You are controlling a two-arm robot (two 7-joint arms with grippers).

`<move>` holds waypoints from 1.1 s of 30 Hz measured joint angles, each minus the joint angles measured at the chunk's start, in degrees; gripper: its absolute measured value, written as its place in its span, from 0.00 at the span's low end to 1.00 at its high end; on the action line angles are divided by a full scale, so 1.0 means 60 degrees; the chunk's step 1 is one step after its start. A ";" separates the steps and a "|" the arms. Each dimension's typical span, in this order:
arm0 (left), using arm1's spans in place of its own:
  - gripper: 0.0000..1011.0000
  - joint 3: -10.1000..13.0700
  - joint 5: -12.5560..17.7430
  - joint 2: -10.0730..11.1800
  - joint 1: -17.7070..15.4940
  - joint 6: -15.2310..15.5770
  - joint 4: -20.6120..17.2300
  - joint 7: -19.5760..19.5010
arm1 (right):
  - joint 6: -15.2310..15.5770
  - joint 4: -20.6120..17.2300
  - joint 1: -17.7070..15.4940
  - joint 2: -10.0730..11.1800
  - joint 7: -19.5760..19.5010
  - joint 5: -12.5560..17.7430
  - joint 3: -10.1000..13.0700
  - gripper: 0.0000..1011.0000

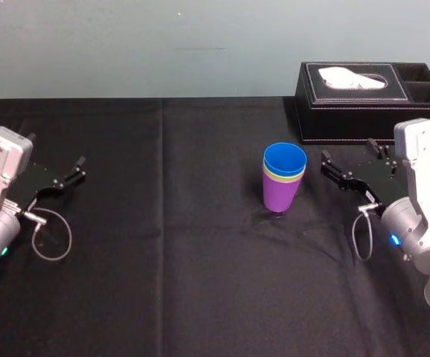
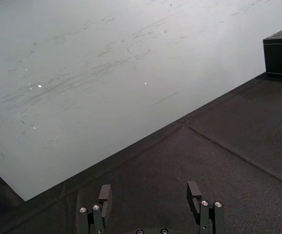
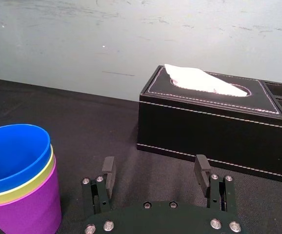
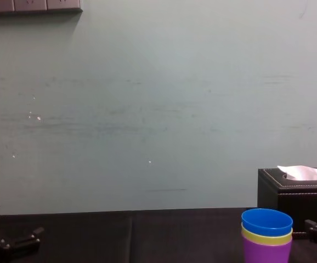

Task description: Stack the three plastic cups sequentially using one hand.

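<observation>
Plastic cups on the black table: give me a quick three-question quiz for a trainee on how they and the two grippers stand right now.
1. True or false: the blue tapered plastic cup sits nested in the yellow-green plastic cup, which is itself nested in the purple plastic cup.
2. The right gripper is: A) shut on the purple cup; B) open, beside the stacked cups and apart from them; C) reaching down inside the blue cup.
3. Fill in: the left gripper, parked at the left of the black-clothed table, far from the cups, has its fingers ___.
Key: 1 true; 2 B; 3 open.
</observation>
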 joint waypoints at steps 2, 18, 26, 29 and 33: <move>1.00 0.0000 0.0000 0.0000 0.0000 -0.0001 -0.0001 0.0000 | 0.0001 -0.0007 -0.0003 0.0002 0.0001 0.0006 0.0003 0.99; 1.00 0.0000 0.0000 0.0000 -0.0001 -0.0001 0.0000 0.0000 | 0.0006 -0.0032 -0.0013 0.0013 0.0004 0.0040 0.0014 0.99; 1.00 -0.0001 0.0000 0.0000 0.0000 0.0000 0.0000 0.0000 | 0.0006 -0.0039 -0.0013 0.0016 0.0004 0.0051 0.0014 0.99; 1.00 0.0000 0.0000 0.0000 0.0000 0.0000 0.0000 0.0000 | 0.0006 -0.0040 -0.0013 0.0016 0.0004 0.0056 0.0014 0.99; 1.00 0.0000 0.0000 0.0000 0.0000 -0.0001 0.0000 0.0000 | 0.0006 -0.0040 -0.0014 0.0016 0.0004 0.0056 0.0014 0.99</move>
